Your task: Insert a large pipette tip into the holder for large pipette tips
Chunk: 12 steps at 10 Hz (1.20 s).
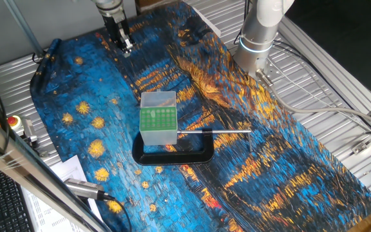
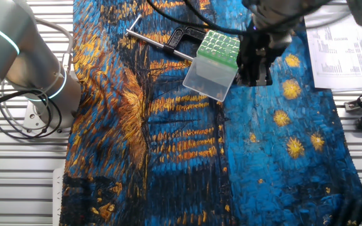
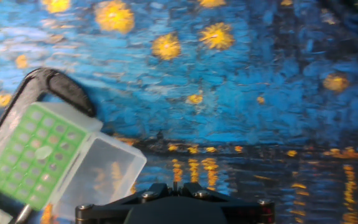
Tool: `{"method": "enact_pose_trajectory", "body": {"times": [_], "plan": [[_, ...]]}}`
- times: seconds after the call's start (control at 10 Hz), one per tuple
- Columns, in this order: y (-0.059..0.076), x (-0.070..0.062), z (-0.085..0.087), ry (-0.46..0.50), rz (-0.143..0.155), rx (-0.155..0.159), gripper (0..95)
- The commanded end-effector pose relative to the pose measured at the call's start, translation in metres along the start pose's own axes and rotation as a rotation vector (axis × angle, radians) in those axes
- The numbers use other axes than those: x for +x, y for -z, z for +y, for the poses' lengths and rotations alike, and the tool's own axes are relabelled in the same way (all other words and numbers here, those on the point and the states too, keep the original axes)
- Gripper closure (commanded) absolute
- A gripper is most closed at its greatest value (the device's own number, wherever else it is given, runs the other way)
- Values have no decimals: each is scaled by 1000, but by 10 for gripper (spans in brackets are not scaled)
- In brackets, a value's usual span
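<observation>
Starry painted cloth (image 1: 95, 96) bears one green-topped holder (image 1: 157, 118), one black clamp (image 1: 172, 154).

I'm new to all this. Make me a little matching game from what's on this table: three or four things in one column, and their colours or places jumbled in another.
Things:
1. holder for large pipette tips
2. clamp
3. gripper
4. cloth

Descriptions:
A. black, C-shaped, with a grey metal rod
B. blue and orange, painted with yellow stars
C. hangs high over the cloth, near the box
D. whitish box with a green, hole-dotted top

Pairs: 1-D, 2-A, 3-C, 4-B
</observation>
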<state>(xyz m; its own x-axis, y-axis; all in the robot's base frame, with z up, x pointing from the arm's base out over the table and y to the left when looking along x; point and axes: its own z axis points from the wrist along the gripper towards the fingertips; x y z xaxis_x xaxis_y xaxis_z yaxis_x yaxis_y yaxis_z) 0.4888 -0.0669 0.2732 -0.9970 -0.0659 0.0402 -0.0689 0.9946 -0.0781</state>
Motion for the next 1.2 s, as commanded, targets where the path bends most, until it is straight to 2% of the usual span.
{"method": "enact_pose_trajectory", "body": {"times": [0.1,0.3,0.4,0.6,1.2], "plan": [[-9,-1,-10,-30,-11,-66,950],[-12,-2,-14,-22,-2,-71,950],[-17,-2,-18,-13,0,-88,950],[-21,-2,-18,-13,3,-97,950],[-21,-2,-18,8,7,-92,950]]}}
